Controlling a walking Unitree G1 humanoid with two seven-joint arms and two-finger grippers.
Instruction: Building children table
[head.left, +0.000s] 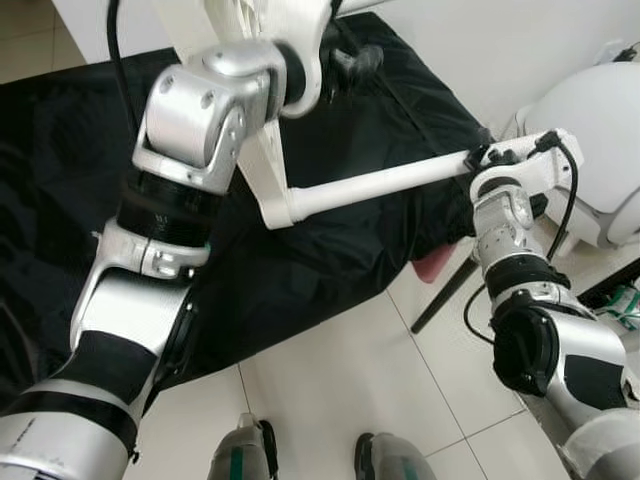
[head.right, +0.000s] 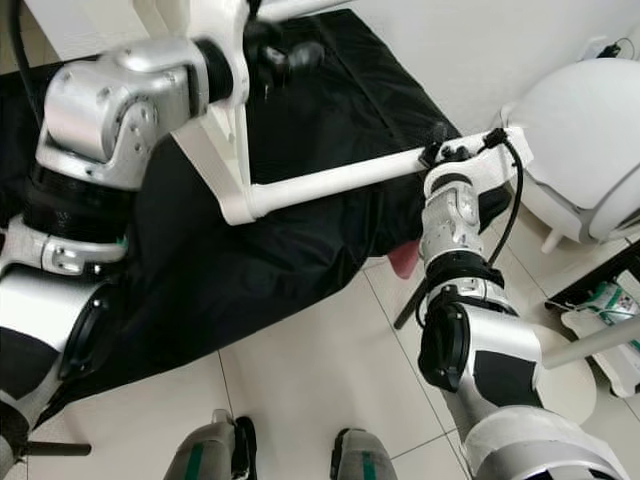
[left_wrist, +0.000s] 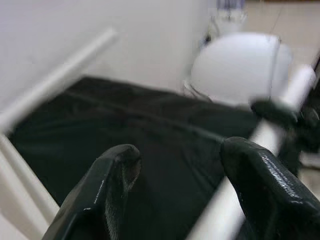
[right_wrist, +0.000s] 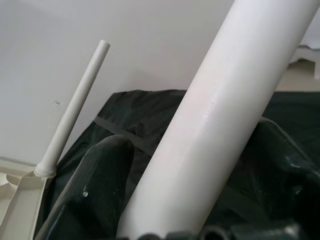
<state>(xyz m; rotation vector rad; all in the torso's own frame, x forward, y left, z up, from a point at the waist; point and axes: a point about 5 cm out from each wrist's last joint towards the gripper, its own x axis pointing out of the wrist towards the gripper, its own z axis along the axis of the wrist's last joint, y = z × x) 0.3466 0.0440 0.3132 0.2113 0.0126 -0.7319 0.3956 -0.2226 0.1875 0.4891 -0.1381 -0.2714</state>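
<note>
Right end effector (head.left: 490, 158): at the right of the head views, pinching the outer end of a white table leg (head.left: 380, 182); in the right wrist view the leg (right_wrist: 210, 125) runs between its two black fingers (right_wrist: 95, 185).
White table leg: lies nearly level across the middle of the frame, its other end plugged into a corner of the white table frame (head.left: 265, 165).
White table frame: upper centre of the head views, held up on edge above the black cloth (head.left: 330, 240).
Second leg (right_wrist: 75, 110): thin white rod standing from a corner socket, left side of the right wrist view.
Left end effector (left_wrist: 185, 185): fingers spread apart, nothing between them; the black cloth lies beyond, blurred.
Left arm (head.left: 190, 130): raised, upper left, close against the table frame.
White rounded object (head.left: 600, 150): far right, on the tiled floor (head.left: 340, 380).
</note>
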